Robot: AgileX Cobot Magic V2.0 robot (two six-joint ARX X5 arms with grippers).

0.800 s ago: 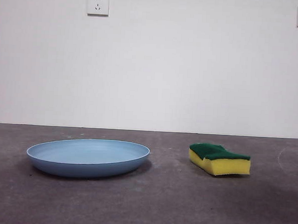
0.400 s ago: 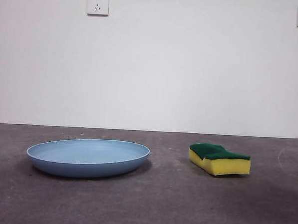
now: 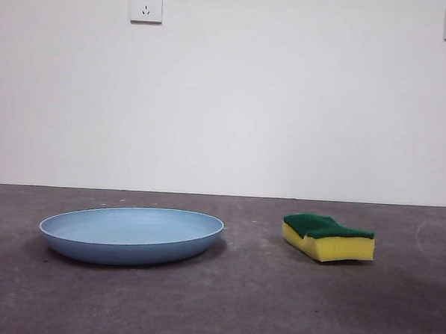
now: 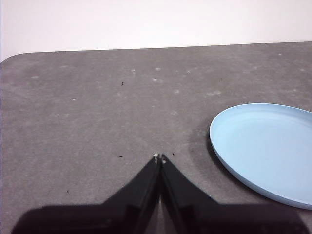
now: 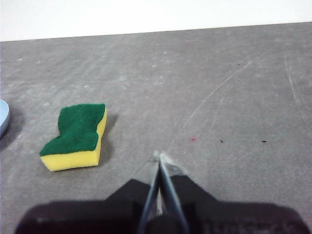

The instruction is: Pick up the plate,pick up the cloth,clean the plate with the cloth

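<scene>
End effectors closed; plate point(image 3: 131, 235) light-blue, shallow, round.

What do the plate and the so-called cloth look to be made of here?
The plate: likely plastic, light blue, smooth with a soft matte sheen, an even colour and a thin raised rim. The cloth is really a sponge: a yellow, porous-looking foam block under a dark green, fuzzy scouring layer, with wavy sides. Both lie on the table, a grey, scuffed, speckled surface whose material is unclear.

No words, numbers or signs can be read anywhere. The two wall sockets point(image 3: 146, 6) each have a tiny mark at the top corner, but it is too small to read
</scene>
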